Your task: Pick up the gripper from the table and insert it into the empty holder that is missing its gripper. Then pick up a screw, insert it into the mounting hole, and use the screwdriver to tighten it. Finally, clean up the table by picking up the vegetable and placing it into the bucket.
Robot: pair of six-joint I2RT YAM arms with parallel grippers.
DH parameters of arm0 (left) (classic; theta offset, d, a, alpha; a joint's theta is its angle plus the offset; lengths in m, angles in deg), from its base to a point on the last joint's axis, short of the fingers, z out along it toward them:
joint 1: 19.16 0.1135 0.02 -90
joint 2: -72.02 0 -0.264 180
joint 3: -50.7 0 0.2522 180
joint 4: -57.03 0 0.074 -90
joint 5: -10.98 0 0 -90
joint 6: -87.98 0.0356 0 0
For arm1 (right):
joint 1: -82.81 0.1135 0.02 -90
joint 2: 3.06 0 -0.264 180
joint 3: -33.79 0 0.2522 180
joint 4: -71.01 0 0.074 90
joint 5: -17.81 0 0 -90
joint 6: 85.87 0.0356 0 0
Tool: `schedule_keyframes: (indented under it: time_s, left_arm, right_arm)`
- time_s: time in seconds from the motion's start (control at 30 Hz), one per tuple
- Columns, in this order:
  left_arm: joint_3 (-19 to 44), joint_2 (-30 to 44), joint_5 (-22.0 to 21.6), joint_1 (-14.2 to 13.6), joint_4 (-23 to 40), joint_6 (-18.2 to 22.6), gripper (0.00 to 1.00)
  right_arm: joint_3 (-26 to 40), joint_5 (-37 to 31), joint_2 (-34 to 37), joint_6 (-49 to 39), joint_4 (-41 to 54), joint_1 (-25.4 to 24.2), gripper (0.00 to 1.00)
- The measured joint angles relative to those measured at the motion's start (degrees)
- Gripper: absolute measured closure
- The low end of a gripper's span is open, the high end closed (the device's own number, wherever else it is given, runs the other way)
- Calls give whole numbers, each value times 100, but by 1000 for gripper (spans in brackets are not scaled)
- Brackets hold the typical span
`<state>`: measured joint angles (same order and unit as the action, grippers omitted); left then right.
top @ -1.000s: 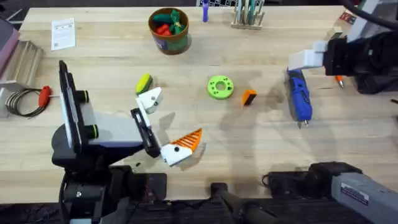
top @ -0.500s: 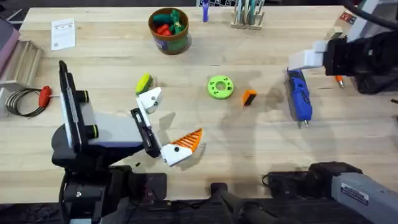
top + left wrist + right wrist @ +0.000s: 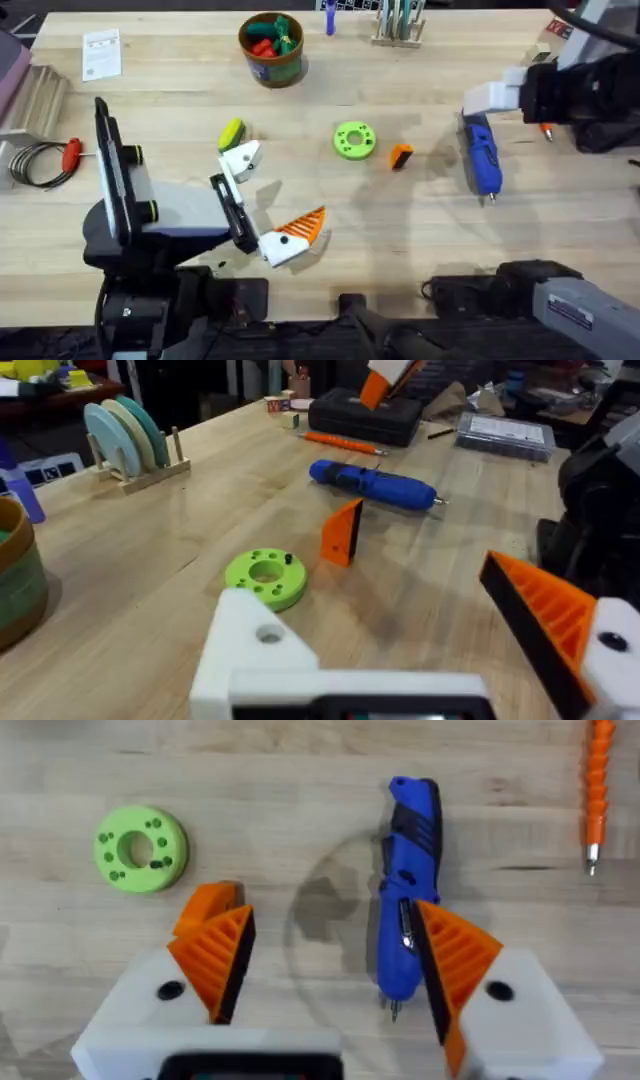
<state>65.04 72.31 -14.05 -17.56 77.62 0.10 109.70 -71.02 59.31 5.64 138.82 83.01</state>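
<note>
1. Your right end effector point(image 3: 325, 985) hangs over the tabletop point(image 3: 400, 230) at the right side, fingers spread apart, gripping nothing.
2. The screwdriver point(image 3: 408, 900) lies flat below it, just beside the right-hand orange pad; the tip points toward the near edge.
3. The gripper point(image 3: 400, 156) sits loose on the tabletop, just right of the green disc point(image 3: 354, 140), between disc and screwdriver.
4. Your left end effector point(image 3: 265, 195) is open: one finger carries an orange pad, the other is the bare white holder point(image 3: 240, 160).
5. The vegetable point(image 3: 231, 132) lies just beside the holder, on its far side.
6. The bucket point(image 3: 271, 48) stands at the far edge, red and green toys inside.
</note>
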Motion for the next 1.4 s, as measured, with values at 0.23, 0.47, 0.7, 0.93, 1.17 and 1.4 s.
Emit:
schedule_keyframes:
  time_s: [0.23,0.47,0.7,0.93,1.17,1.4]
  left_arm:
    - [0,0,0,0,-1,-1,15]
    - [0,0,0,0,0,1,15]
    - [0,2,2,0,0,-1,15]
    - [0,0,2,0,0,-1,15]
    - [0,0,4,0,0,1,16]
    - [0,2,4,0,2,-1,15]
  right_arm:
    - [0,-1,0,308,125,16,75]
    - [311,-98,251,1169,662,560,75]
    - [1479,-702,1158,2046,1650,1490,75]
    - [2212,-894,1982,2644,1755,2566,75]
    - [2236,-892,2346,3391,1814,3165,75]
    - [2245,-810,2680,3787,1862,3416,75]
